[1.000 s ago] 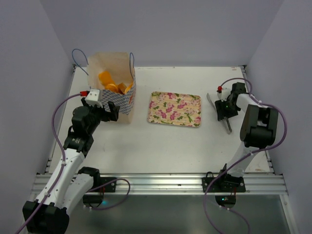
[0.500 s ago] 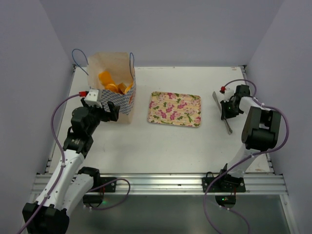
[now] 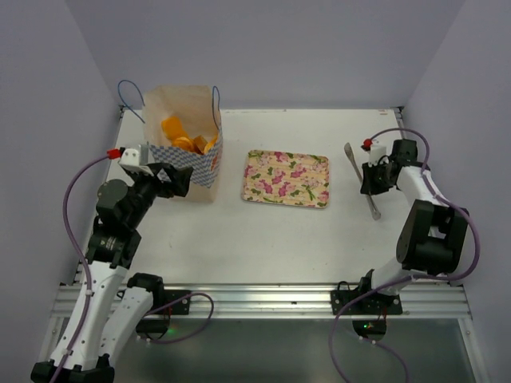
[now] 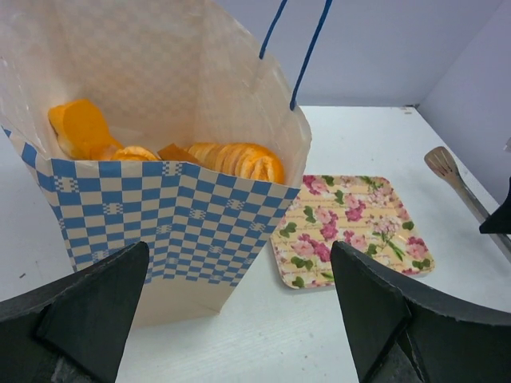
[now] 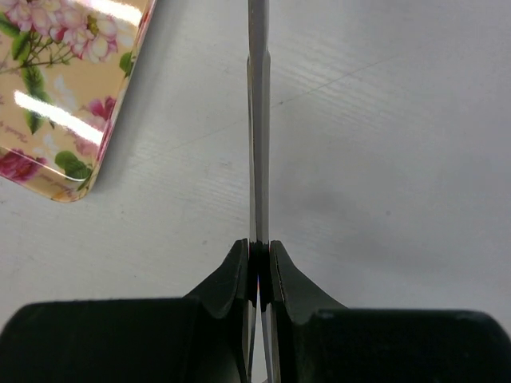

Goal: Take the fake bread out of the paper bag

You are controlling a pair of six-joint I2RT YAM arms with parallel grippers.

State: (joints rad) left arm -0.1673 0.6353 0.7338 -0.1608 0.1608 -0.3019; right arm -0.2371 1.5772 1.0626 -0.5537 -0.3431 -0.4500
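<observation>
White table (image 3: 263, 231): floral tray (image 3: 286, 178) beside paper bag (image 3: 192, 163); tongs (image 5: 258, 120) (in right fingers (image 5: 230, 281)).

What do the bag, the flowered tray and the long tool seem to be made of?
Paper bag: matte paper, creased, light showing through its walls. Tray: probably glossy plastic or lacquer, with bright reflections. Long tool: likely metal, grey and shiny.

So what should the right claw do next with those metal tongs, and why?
Probably lift the tongs clear of the table, ready to carry them toward the paper bag. The right claw is shut on them, but they look low by the table on the right side, while the fake bread sits inside the bag on the left, beyond the tray.
</observation>
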